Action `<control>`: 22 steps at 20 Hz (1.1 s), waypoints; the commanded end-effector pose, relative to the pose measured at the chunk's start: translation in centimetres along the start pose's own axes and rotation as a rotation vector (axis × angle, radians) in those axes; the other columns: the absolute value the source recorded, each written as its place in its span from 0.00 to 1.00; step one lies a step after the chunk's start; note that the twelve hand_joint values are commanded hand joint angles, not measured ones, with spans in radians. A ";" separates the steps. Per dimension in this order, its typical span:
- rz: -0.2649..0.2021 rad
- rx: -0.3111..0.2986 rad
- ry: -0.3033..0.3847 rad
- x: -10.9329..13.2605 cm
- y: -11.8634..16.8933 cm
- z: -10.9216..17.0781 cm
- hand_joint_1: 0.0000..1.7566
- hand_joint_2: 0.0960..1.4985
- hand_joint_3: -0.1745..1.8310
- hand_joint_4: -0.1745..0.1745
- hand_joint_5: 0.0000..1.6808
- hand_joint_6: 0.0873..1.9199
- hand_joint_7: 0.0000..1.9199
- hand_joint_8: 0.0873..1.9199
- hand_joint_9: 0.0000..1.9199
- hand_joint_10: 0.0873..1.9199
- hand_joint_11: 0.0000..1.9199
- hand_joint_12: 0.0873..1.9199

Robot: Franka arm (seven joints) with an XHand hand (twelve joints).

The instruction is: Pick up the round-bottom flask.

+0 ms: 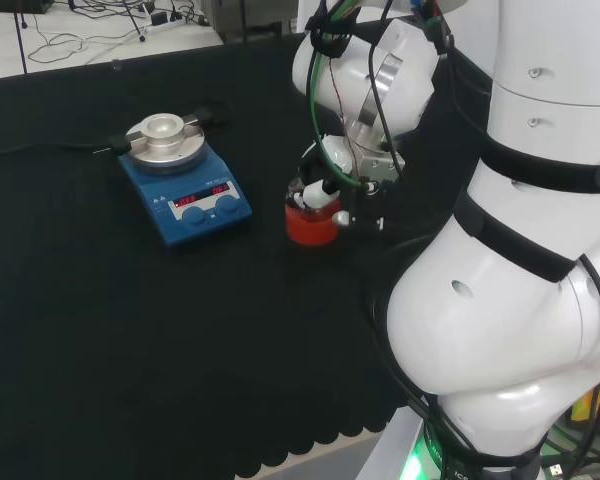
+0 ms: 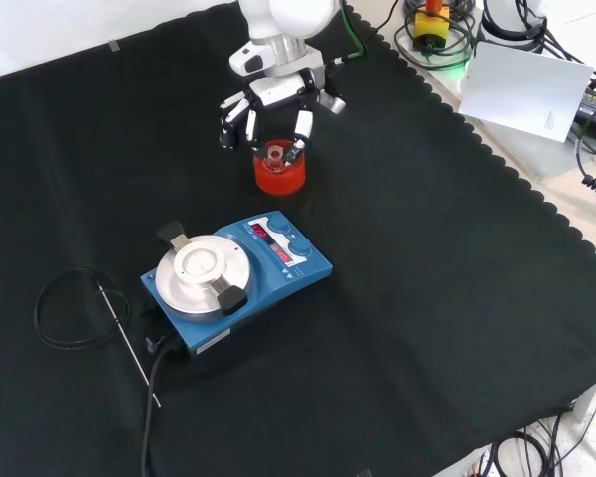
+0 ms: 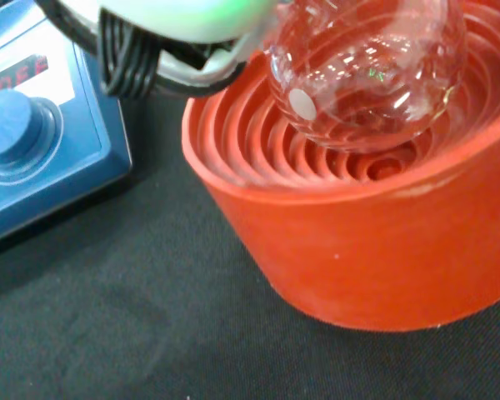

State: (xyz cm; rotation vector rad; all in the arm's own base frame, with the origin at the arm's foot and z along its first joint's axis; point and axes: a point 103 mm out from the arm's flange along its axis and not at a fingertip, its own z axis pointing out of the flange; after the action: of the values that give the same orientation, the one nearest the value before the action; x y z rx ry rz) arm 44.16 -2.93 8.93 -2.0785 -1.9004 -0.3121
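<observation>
Front view: hand (image 2: 275, 107) spread over flask (image 2: 277, 154) in red stand (image 2: 279, 176), blue stirrer (image 2: 238, 281) nearby.

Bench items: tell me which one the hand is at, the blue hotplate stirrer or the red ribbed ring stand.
The red ribbed ring stand, holding the clear round-bottom flask. The hand hovers directly over it; the blue hotplate stirrer stands apart, untouched.

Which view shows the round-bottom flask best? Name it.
The wrist view: the round-bottom flask sits close and clear in the red ribbed stand. In the front view it is small; in the head view the hand covers it.
</observation>
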 end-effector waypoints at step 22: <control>0.025 -0.097 0.092 3.1 -1.6 -8.9 0.64 0.35 0.51 0.82 0.72 0.44 0.17 0.31 0.30 0.29 0.07 0.72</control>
State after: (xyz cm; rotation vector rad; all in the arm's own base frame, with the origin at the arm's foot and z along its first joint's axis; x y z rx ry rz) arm 42.68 -4.84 15.20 -2.1176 -1.8474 -0.4440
